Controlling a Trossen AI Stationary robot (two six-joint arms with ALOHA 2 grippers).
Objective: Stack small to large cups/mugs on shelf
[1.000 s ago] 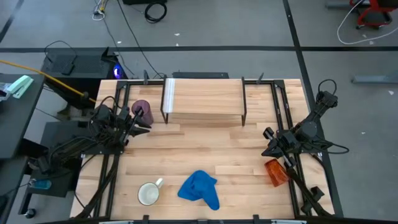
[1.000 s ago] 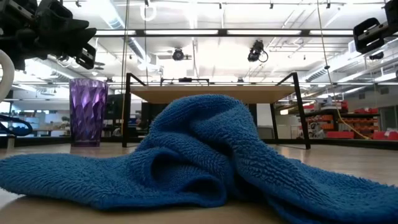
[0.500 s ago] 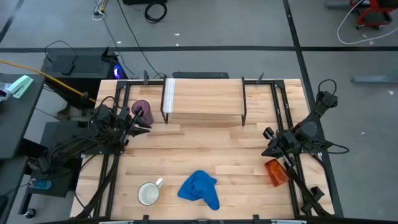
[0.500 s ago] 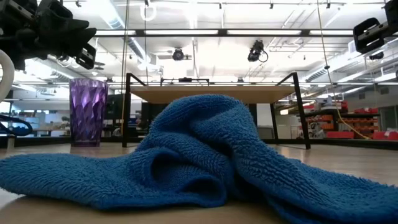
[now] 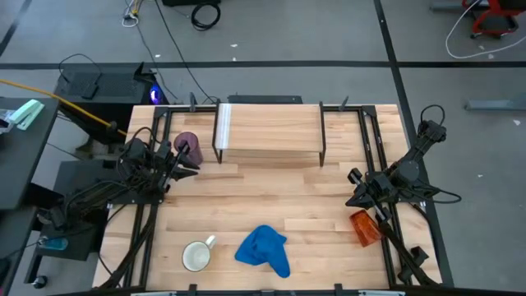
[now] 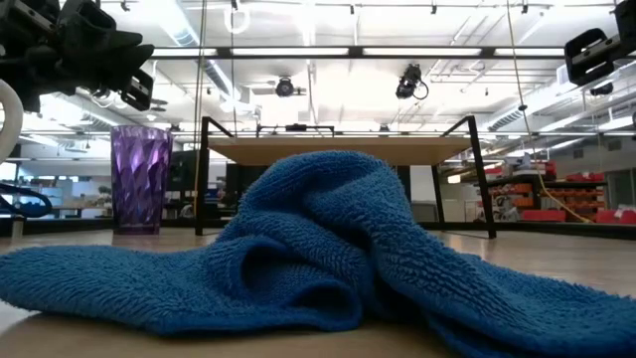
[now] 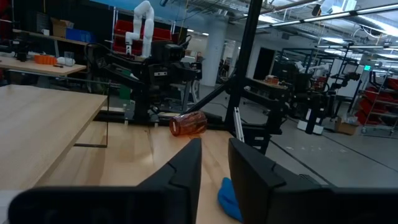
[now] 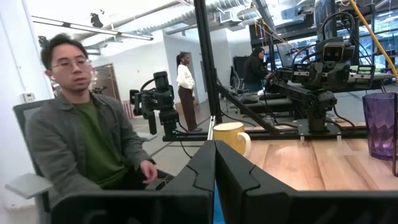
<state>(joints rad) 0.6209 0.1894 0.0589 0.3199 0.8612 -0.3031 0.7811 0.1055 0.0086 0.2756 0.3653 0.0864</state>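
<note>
purple cup (image 5: 188,145) stands upright at the far left, just beside the shelf (image 5: 271,131) and just right of the left gripper (image 5: 186,160), the nearer arm, slightly parted; right gripper (image 5: 352,188) closed, empty.

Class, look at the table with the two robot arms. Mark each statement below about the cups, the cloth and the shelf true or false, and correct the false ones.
1. The orange cup lies on its side. True.
2. The purple cup stands on the shelf. False: it stands on the table beside the shelf's white-strip end.
3. The white mug is next to the blue cloth. True.
4. The left gripper holds the purple cup. False: it is near the cup, holding nothing.
5. A cup is already on the shelf. False: its top is bare.
</note>
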